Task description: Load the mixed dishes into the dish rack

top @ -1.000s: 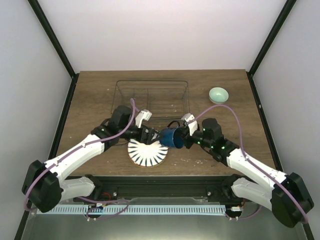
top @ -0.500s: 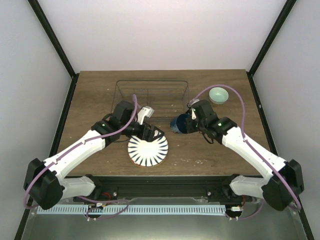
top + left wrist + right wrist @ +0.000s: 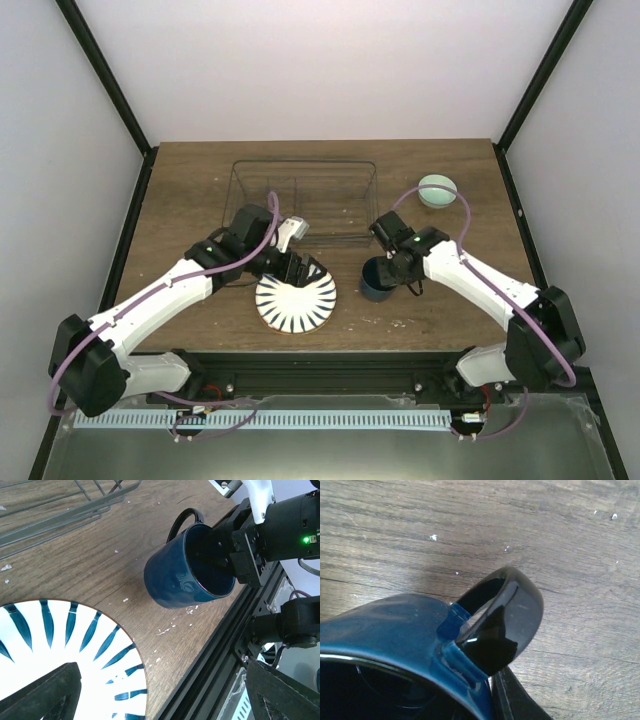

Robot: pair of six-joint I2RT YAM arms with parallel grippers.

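The dark blue mug (image 3: 377, 281) sits low at the table, right of the white plate with dark blue stripes (image 3: 295, 303). My right gripper (image 3: 388, 264) is shut on the mug's rim beside the handle (image 3: 507, 615). In the left wrist view the mug (image 3: 180, 575) is tilted, its mouth towards the right gripper. My left gripper (image 3: 297, 268) is open and empty over the plate's far edge (image 3: 60, 645), its fingers (image 3: 47, 692) wide apart. The mint-green bowl (image 3: 437, 190) stands at the back right. The wire dish rack (image 3: 303, 197) holds nothing. The yellow-orange and cream plates are out of view.
The table's black front rail (image 3: 220, 660) runs close to the plate and mug. White specks lie on the wood near the mug (image 3: 167, 630). The rack's wire wall (image 3: 65, 515) is just beyond the left gripper.
My right gripper carried the mug from beside the plate up towards the rack's right side, then down to the table right of the plate. The left gripper has hardly moved.
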